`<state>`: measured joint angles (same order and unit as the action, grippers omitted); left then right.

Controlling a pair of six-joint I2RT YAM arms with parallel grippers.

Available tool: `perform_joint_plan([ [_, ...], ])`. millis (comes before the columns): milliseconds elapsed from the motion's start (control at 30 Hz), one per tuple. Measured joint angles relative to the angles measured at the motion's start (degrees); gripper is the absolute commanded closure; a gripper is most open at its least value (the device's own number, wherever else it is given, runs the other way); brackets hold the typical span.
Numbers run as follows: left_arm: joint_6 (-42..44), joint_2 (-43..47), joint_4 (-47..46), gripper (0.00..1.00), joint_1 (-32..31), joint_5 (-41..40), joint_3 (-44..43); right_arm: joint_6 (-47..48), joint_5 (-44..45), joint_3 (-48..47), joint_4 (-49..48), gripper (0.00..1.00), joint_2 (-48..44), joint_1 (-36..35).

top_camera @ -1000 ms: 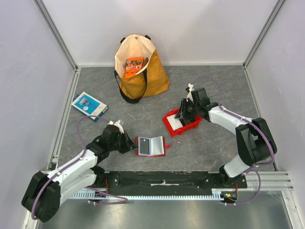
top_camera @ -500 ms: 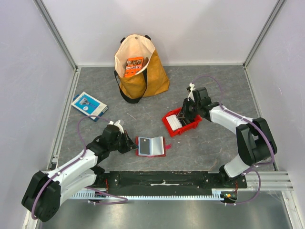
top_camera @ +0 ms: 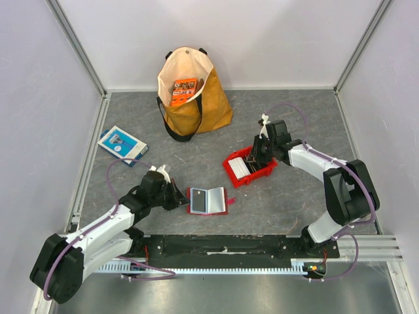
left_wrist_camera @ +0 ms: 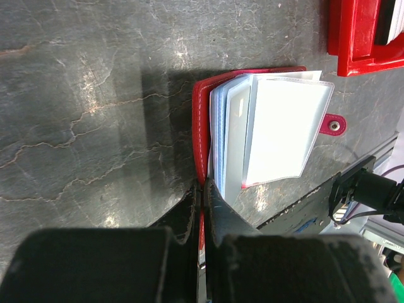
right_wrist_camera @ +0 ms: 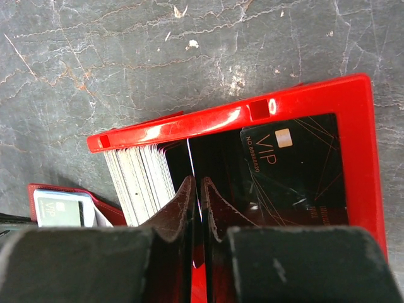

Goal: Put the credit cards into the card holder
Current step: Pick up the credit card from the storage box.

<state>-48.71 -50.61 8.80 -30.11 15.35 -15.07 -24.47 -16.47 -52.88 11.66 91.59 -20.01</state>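
From above, the card holder (top_camera: pixel 207 201) lies open on the grey worktop (top_camera: pixel 288 203) at lower centre of the frame, near the arm bases; the left hand (top_camera: pixel 181 198) meets its left edge. Right of centre sits a red bin (top_camera: pixel 265 172) holding the credit cards (top_camera: pixel 240 168), a whitish row standing on edge; the right hand (top_camera: pixel 251 158) reaches down into that bin, well apart from the card holder. At upper centre stands a mustard tote bag (top_camera: pixel 203 111) with an orange packet (top_camera: pixel 184 91) inside; a blue-and-white box (top_camera: pixel 122 144) lies flat at the left.

In the left wrist view, the left hand's fingers (left_wrist_camera: pixel 218 202) are pressed together, clamping the near edge of the card holder's red cover; the clear inner pockets fan out to the right, a pale card showing in one; the snap tab (left_wrist_camera: pixel 333 125) sticks out at the right; a corner of the red bin shows at upper right.

In the right wrist view, the right hand's fingers (right_wrist_camera: pixel 180 202) are drawn to a narrow slit, closed on the dark cards at the end of the upright row; the whitish cards stand just to the left; a dark card (right_wrist_camera: pixel 290 170) marked VIP lies inside the bin at the right; a corner of the card holder shows at lower left.
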Motion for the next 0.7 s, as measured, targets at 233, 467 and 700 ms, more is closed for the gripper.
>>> perform_joint_plan([
  [233, 0.00, -0.04, -0.39, 0.98, 0.00, 0.17, 0.00, 1.11, 1.33, 0.00, 0.09, 0.83, 0.63, -0.02],
  [467, 0.00, -0.04, -0.42, 0.98, 0.00, 0.22, 0.00, 2.05, 3.15, 0.00, 2.21, 0.96, 2.12, -0.50],
  [700, 0.00, -0.04, -0.42, 0.98, 0.00, 0.24, 0.00, 2.82, 5.07, -0.09, 3.80, 1.00, 0.33, -0.92],
])
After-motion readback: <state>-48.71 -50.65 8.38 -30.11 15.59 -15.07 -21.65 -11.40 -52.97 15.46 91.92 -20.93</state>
